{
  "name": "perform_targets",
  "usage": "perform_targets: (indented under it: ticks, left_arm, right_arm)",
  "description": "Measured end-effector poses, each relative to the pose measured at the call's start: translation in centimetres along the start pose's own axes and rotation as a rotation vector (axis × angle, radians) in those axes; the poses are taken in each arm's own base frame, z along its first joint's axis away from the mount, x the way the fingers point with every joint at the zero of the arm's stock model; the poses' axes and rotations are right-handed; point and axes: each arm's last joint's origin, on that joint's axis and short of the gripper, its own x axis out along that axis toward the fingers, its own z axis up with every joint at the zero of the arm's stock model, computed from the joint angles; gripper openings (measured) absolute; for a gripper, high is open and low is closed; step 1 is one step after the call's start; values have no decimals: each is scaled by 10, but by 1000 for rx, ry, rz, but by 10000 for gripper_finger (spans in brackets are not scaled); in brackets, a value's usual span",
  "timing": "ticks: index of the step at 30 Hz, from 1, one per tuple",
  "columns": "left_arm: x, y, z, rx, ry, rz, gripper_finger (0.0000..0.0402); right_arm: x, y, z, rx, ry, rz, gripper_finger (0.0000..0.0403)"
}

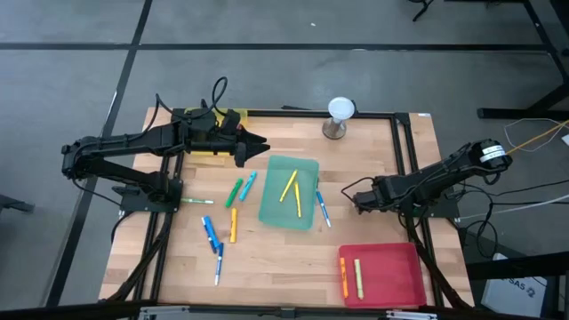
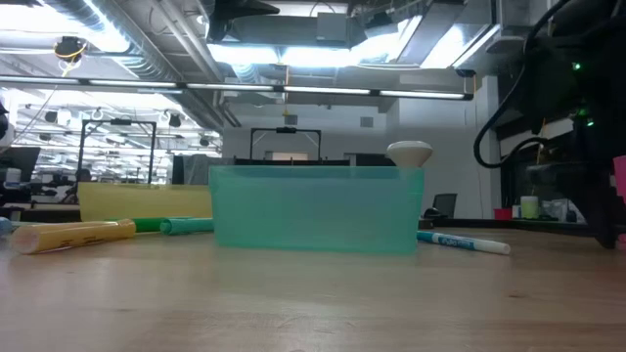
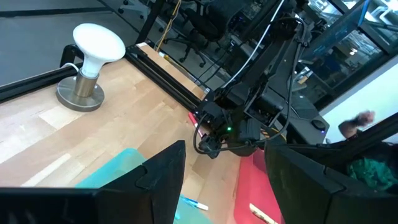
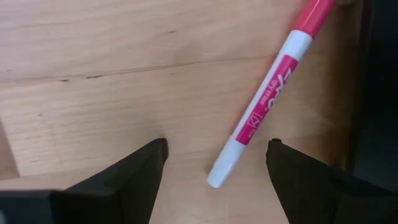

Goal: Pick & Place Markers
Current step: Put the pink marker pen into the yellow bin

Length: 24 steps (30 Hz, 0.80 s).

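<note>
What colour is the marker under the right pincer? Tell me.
Pink cap, white barrel, on the marker; right wrist view shows it best.

Two matte black jointed arms (image 1: 124,142) trailing black cables, blunt wedge-shaped black jaws.

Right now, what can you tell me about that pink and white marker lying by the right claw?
The pink marker is a slim pen with a white barrel, a pink printed label and a pink cap end. It looks like smooth plastic. It lies flat and slanted on the bare wooden table, its white end between the open fingers of the right claw, which hovers just above. Nothing grips it.
</note>
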Motion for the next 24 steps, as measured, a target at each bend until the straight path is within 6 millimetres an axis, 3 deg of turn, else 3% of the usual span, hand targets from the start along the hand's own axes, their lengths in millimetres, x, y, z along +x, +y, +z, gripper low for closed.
perform_targets:
  ticks: [5, 24]
  left_arm:
    - [0, 0, 0, -25, 0, 0, 212]
    - [0, 0, 0, -36, 6, -7, 212]
  right_arm:
    - [0, 1, -1, -1, 8, 11, 252]
    - [0, 6, -2, -22, 22, 58, 76]
